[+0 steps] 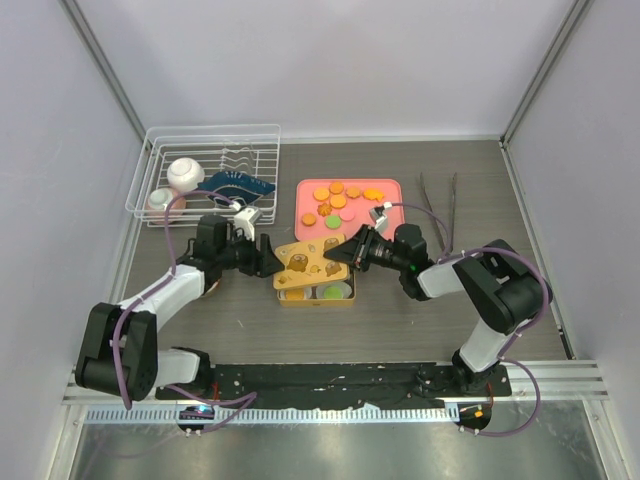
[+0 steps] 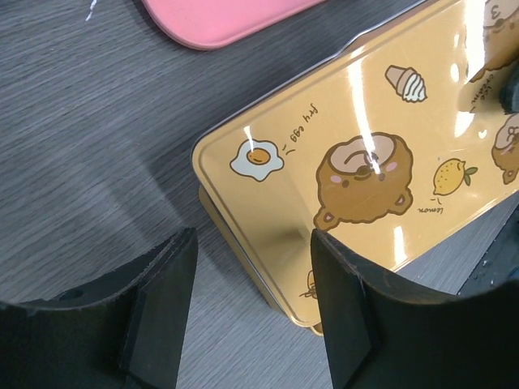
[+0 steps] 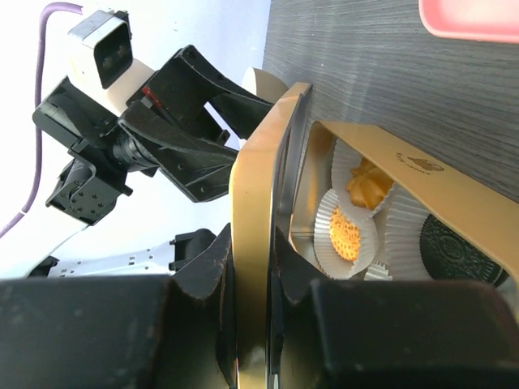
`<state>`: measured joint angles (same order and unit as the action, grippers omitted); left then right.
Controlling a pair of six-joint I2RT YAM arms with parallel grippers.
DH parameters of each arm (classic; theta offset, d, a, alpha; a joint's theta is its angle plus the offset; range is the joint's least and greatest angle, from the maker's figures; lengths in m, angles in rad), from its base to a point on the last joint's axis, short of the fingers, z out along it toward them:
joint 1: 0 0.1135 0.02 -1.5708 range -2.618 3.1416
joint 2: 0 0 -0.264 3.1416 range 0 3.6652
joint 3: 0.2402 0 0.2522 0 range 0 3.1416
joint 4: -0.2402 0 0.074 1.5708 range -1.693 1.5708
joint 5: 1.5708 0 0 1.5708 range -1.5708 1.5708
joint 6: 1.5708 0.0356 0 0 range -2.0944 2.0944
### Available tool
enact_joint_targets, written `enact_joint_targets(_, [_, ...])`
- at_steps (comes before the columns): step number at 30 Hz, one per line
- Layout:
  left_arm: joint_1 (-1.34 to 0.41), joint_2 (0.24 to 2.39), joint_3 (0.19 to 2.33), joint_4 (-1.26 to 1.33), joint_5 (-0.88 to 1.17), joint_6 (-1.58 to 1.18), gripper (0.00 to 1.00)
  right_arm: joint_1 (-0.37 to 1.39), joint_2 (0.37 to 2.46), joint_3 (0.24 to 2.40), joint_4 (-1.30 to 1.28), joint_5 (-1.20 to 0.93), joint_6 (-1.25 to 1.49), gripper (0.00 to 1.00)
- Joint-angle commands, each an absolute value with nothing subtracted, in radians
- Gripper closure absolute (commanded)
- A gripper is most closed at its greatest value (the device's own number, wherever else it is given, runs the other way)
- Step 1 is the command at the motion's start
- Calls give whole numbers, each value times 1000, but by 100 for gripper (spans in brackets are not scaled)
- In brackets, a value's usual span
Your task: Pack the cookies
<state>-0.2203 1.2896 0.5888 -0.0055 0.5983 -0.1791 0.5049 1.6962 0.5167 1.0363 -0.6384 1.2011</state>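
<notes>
Robotics test cell: plain pale panel walls [image 1: 330, 60] framed by bare aluminium struts [image 1: 105, 65] box in a grey wood-grain tabletop [image 1: 400, 330]. A black-and-white left robot arm [image 1: 165, 290] and its twin, the right robot arm [image 1: 495, 290], are bolted to a black mounting rail [image 1: 330, 378] at the near edge, with purple cables [image 1: 125, 360] looping off them. Household goods sit on the table: a white wire dish rack [image 1: 212, 128], a pink plastic tray [image 1: 305, 190] of small round orange and green cookies [image 1: 338, 200], and a gold rectangular tin.
</notes>
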Motion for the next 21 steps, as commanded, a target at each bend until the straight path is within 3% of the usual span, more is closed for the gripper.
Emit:
enact_joint_targets(1, [-222,1282,627,15,643,-169,38,511,1677,508,1006,-611,1137,97])
enact_joint_targets(21, [-239,1295,615,54,658,-175,38,535,1687,488,914,-598,1063,88])
